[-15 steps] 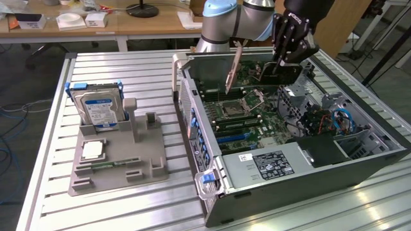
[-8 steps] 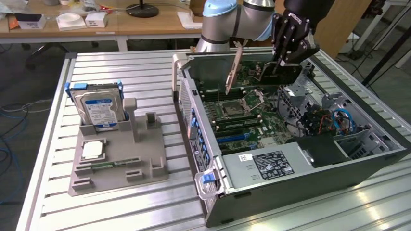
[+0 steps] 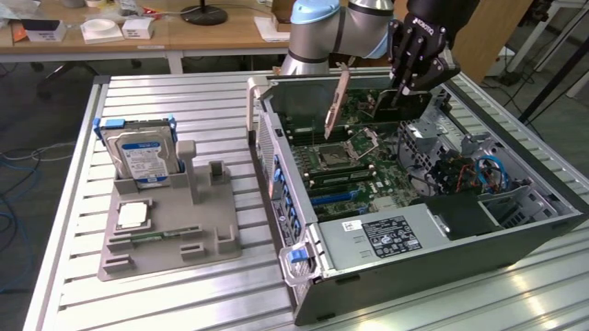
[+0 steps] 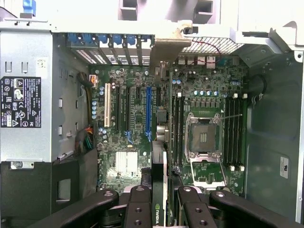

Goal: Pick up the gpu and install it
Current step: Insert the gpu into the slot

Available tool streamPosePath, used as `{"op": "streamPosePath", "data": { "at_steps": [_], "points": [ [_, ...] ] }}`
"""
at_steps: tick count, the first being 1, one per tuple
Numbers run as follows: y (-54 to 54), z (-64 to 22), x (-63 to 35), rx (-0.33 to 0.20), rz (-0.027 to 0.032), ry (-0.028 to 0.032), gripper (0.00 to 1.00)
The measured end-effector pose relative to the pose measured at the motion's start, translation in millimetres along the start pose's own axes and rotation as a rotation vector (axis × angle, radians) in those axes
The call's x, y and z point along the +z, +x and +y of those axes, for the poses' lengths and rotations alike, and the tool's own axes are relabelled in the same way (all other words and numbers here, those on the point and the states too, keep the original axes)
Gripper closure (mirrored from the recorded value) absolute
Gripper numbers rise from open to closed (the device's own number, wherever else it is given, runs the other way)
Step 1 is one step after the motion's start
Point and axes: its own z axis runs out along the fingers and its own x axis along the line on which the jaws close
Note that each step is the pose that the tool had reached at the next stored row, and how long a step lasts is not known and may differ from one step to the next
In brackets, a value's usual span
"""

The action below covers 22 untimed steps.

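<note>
Bright, even room light falls from above. The slatted metal table (image 3: 184, 303) gives off pale glare near its front edge. The computer case (image 3: 396, 289) is shadowed inside, yet its rim washes out white at the wrist, where the gripper (image 4: 164, 202) clamping the gpu (image 4: 158, 217) lies dark

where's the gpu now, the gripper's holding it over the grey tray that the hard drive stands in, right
No. The gripper holds the gpu over the open computer case, above its motherboard, not over the grey tray; the wrist view shows this. The hard drive does stand in that tray.
</note>
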Motion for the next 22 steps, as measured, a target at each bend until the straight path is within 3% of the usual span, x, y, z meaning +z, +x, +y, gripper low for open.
{"op": "streamPosePath", "data": {
  "at_steps": [10,22],
  "points": [
    [0.0,-0.1,1.1,0.000,0.0022,0.0001,0.74],
    [0.5,-0.8,22.3,0.000,0.0023,0.0000,0.74]
  ]
}}
